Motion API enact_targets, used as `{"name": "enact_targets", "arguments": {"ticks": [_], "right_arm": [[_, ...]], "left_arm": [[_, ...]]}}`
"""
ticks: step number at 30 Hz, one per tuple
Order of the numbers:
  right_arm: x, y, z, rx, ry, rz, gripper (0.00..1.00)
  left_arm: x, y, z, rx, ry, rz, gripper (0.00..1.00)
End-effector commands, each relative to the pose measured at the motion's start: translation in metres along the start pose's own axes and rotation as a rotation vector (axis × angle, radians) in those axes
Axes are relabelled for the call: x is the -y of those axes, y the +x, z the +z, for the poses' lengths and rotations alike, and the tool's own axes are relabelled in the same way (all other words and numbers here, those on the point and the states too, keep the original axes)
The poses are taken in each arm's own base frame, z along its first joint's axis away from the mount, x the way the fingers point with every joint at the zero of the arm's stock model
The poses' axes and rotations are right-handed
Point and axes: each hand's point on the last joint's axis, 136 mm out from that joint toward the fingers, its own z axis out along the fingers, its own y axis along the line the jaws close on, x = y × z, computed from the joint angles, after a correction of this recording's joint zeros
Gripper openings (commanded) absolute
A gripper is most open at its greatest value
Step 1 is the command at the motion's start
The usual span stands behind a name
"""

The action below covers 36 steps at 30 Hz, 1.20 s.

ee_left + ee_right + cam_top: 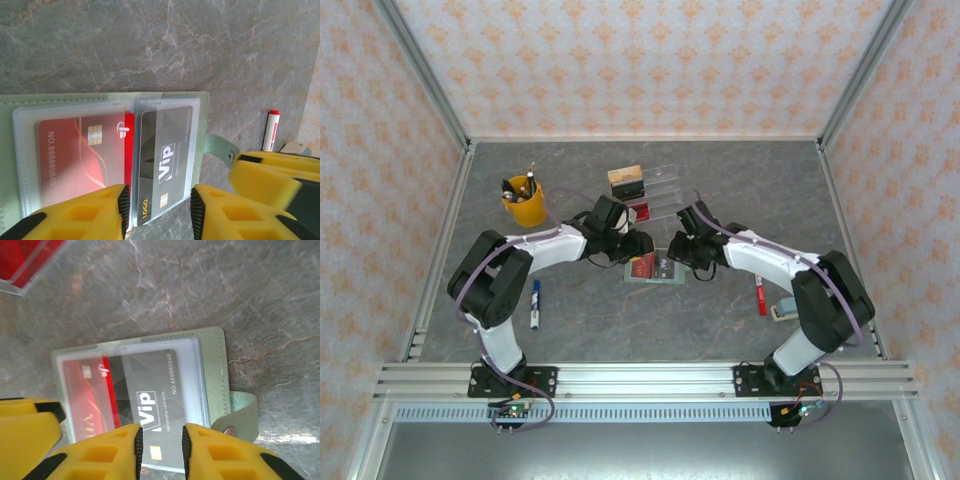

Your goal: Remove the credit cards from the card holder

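The sage-green card holder [655, 270] lies open on the table between my two grippers. Its clear sleeves hold a red card [80, 155] on the left page and a black "VIP" card [165, 160] on the right page. The black card's near end lies within the holder's edge [204, 120]. My left gripper [160, 212] is open, its pads on either side of that near end without touching it. My right gripper [160, 447] is open too, over the black card [150, 385], beside the red card [92, 390]. I cannot pick out a tan-orange card with certainty.
A clear acrylic tray [660, 188] behind the holder carries a tan piece [625, 178] and a red piece [25, 260]. A yellow cup [524, 203] of pens stands back left. A blue marker [535, 303] lies left, a red marker [760, 295] right.
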Motion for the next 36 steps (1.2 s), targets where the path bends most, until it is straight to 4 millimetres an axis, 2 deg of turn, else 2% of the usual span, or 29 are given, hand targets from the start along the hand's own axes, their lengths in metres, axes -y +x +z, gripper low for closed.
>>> {"name": "enact_targets", "arguments": {"ticks": [1, 6, 12, 14, 15, 22, 27, 36], "right_arm": [[-0.010, -0.005, 0.005, -0.015, -0.017, 0.004, 0.28], [-0.002, -0.002, 0.020, -0.047, 0.034, 0.006, 0.26], [0.008, 0.001, 0.031, -0.067, 0.082, 0.005, 0.25], [0.011, 0.003, 0.034, -0.077, 0.096, 0.006, 0.25], [0.013, 0.004, 0.035, -0.082, 0.101, 0.007, 0.25], [0.021, 0.011, 0.042, -0.097, 0.119, 0.023, 0.25], [0.022, 0.012, 0.044, -0.100, 0.113, 0.035, 0.24], [0.015, 0.017, 0.048, -0.120, 0.058, 0.058, 0.24]], "left_arm": [[-0.002, 0.003, 0.011, -0.044, 0.012, 0.012, 0.39], [-0.001, 0.004, 0.020, -0.072, 0.024, 0.006, 0.37], [0.010, 0.004, 0.023, -0.097, 0.088, 0.012, 0.34], [0.010, 0.004, 0.023, -0.100, 0.083, 0.013, 0.33], [0.001, 0.007, 0.030, -0.118, 0.064, -0.003, 0.32], [-0.001, 0.010, 0.032, -0.127, 0.045, -0.007, 0.28], [-0.005, 0.011, 0.036, -0.128, 0.031, -0.014, 0.24], [-0.013, 0.012, 0.039, -0.135, 0.001, -0.034, 0.24]]}}
